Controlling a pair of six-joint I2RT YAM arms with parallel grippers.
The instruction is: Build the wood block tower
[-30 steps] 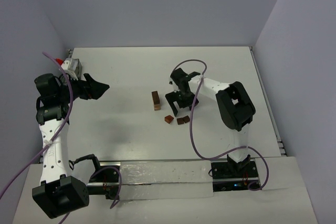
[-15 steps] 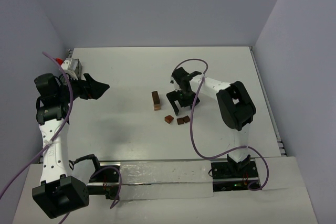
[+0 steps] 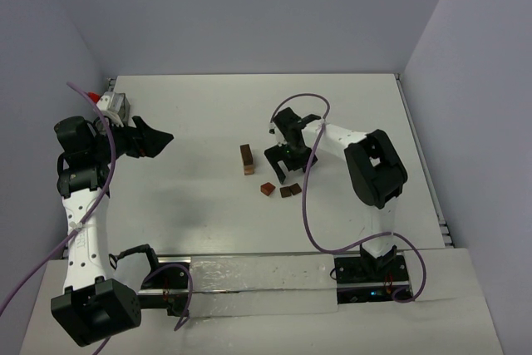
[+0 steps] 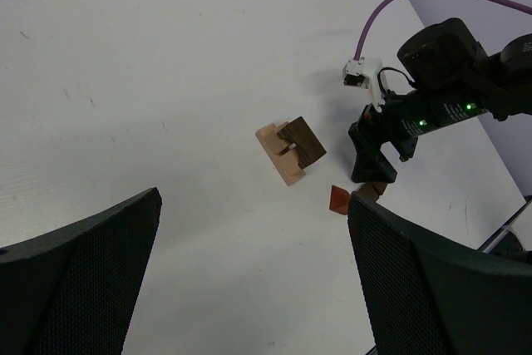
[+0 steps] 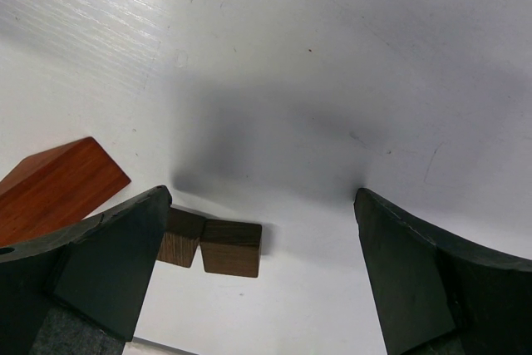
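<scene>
The wood block tower (image 3: 246,158) is a short stack near the table's middle, a dark block on light tan ones; the left wrist view shows the tower (image 4: 291,149) too. A reddish block (image 3: 268,189) and two dark cubes (image 3: 290,190) lie loose just in front of it. My right gripper (image 3: 283,174) hangs open, low over the table behind the cubes. In its wrist view the gripper (image 5: 262,276) has one dark cube (image 5: 231,248) between its fingers and the other cube (image 5: 181,237) beside the left finger (image 5: 100,272). My left gripper (image 3: 162,140) is raised at the left, open and empty.
A greyish box (image 3: 114,105) with something red beside it stands at the far left, behind the left arm. Purple cables loop off both arms. The reddish block (image 5: 58,184) lies left of the right gripper's left finger. A rail (image 3: 249,276) runs along the near edge.
The right wrist has shifted slightly, with the gripper staying open by the loose cubes. The left arm and the blocks have not moved.
</scene>
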